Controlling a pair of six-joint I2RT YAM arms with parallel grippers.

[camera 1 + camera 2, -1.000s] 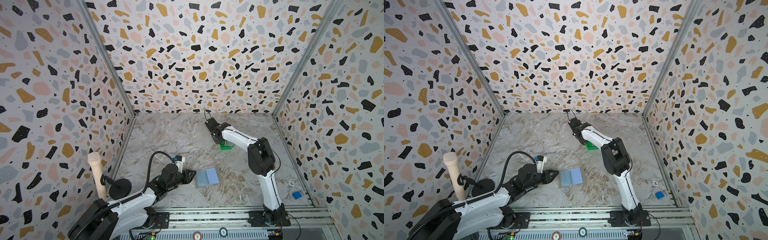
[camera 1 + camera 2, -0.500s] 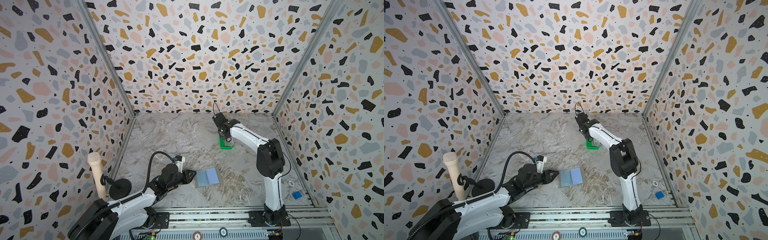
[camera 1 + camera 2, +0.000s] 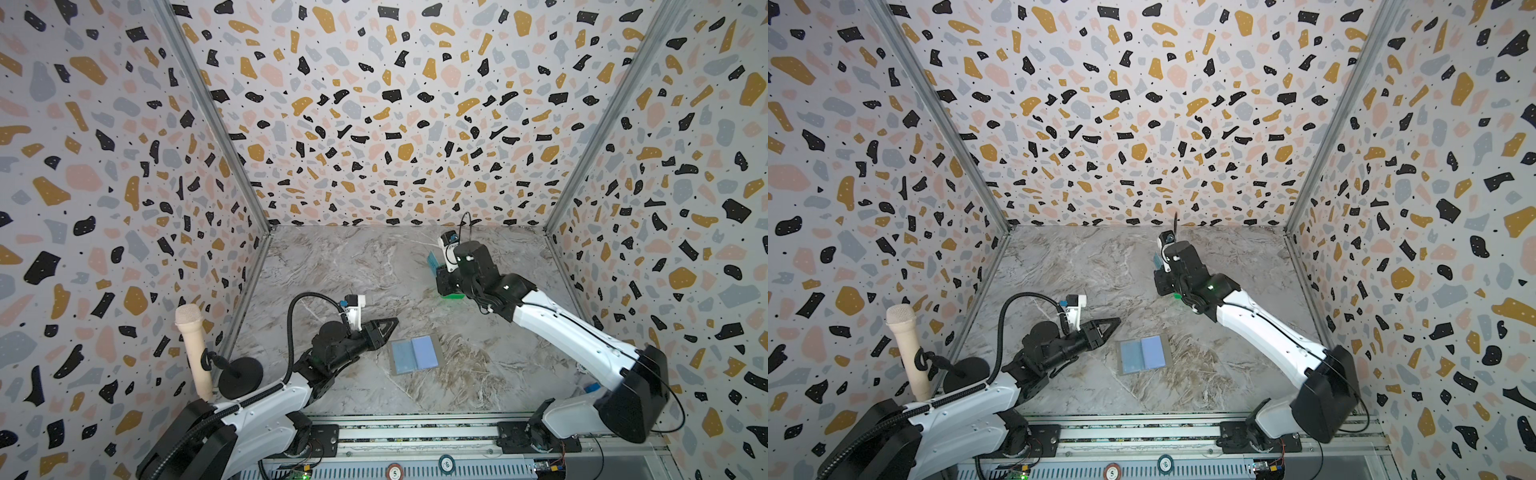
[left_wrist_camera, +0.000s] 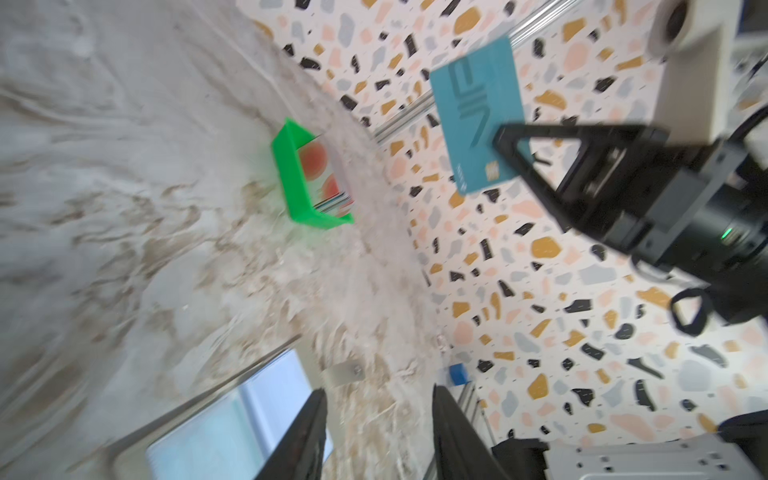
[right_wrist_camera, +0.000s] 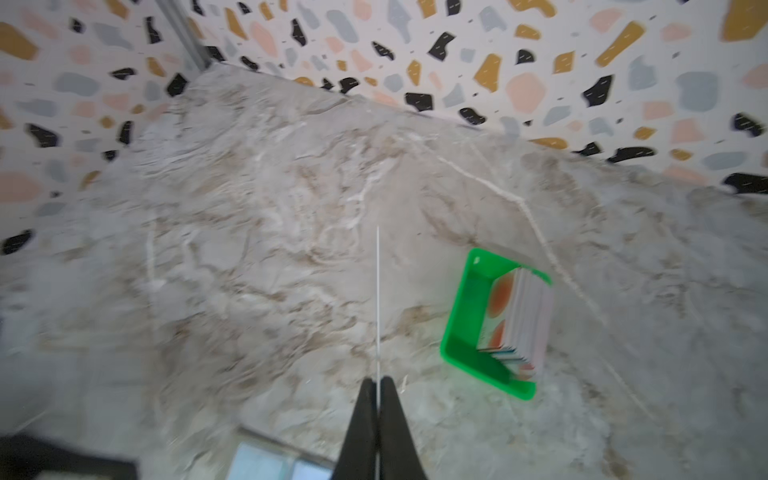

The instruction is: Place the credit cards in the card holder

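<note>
My right end effector [image 5: 377, 380] is pinching one thin teal plastic credit card [image 4: 478, 112] on edge, clear of the bright-green plastic tray [image 5: 465, 324]. The open flat grey card holder [image 3: 414, 354] lies well apart at the front of the bench [image 3: 340, 266], long axis crosswise, just beside my spread, empty left end effector [image 3: 388, 324].

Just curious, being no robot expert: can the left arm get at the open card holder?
Probably yes: the left arm's fingers hover open beside the card holder, nothing between them; the right arm's fingers hold a teal card over by the green tray.
</note>
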